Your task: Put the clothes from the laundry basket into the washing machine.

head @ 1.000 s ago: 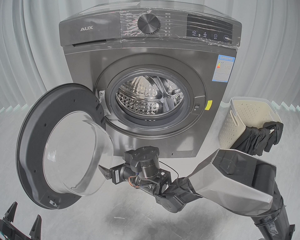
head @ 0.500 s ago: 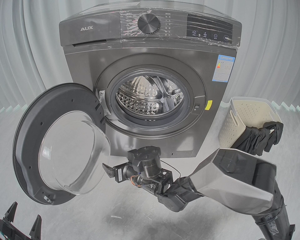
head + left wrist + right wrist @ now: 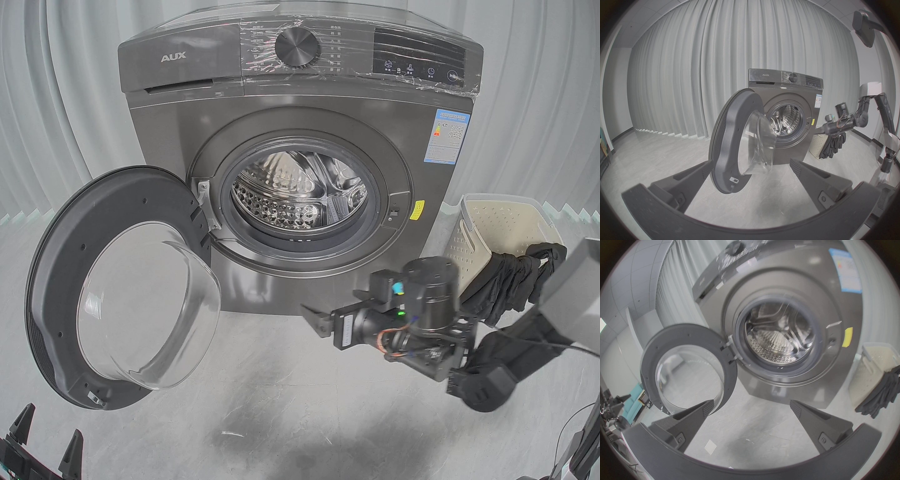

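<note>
Dark grey clothes [image 3: 512, 278] hang bunched over the near rim of the cream perforated plastic laundry basket [image 3: 465, 247]. The basket stands just beside the grey front-loading washing machine [image 3: 187, 125]. The machine's round glass-windowed door [image 3: 62, 281] is swung wide, exposing the steel drum [image 3: 294, 187]. The right gripper [image 3: 750, 402], fingers apart and holding nothing, hangs low before the machine, near the basket. The left gripper [image 3: 750, 162], likewise spread and empty, sits well apart from it. We judge the cloth light, limp and liable to trail or snag on the rim. We would pinch the thick bunch where it crosses the rim.
</note>
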### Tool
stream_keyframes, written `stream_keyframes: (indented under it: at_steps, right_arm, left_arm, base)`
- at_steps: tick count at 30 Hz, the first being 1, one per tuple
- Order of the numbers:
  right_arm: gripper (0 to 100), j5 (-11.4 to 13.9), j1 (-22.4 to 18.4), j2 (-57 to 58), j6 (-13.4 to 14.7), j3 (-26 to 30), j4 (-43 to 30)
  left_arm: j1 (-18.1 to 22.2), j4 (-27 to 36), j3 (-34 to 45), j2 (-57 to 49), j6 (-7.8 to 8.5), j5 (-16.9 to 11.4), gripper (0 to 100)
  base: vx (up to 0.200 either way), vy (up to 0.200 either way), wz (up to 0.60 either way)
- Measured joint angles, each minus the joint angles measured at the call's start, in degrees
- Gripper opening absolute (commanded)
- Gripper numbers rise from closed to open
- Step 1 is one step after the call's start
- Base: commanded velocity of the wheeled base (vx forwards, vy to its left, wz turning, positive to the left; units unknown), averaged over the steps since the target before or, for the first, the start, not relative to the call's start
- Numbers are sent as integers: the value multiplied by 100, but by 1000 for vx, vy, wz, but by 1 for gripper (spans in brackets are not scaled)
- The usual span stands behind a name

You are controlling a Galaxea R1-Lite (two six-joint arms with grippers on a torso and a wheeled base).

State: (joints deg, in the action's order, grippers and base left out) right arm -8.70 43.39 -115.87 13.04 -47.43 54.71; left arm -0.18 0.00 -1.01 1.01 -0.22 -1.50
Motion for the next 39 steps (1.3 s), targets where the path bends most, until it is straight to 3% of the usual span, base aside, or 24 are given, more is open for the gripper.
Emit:
stream_keyframes:
  at_steps: [5, 11, 15, 20, 25, 32, 39]
  right_arm:
    - [100, -54, -362, 1369, -139, 1150, 35]
    - [100, 1, -1018, 3045, -517, 2415, 49]
    - [100, 173, -1619, 4105, -908, 3159, 52]
    - [100, 614, -2528, 5257, -1523, 3900, 44]
    - [100, 908, -3053, 6216, -1804, 4333, -293]
    - [100, 987, -3368, 7324, -1810, 4609, -873]
    - [100, 1012, -3680, 8778, -1771, 4642, -2371]
  left_arm:
    - [0, 0, 0, 0, 0, 0, 100]
    - [2, 0, 0, 0, 1, -2, 100]
    - [2, 0, 0, 0, 4, 0, 100]
    - [5, 0, 0, 0, 6, 0, 100]
    - [7, 0, 0, 0, 6, 2, 100]
    - [2, 0, 0, 0, 6, 0, 100]
    - [2, 0, 0, 0, 9, 0, 100]
  base:
    - [0, 0, 0]
    - [0, 0, 0]
    - [0, 0, 0]
    - [0, 0, 0]
    - [0, 0, 0]
    - [0, 0, 0]
    - [0, 0, 0]
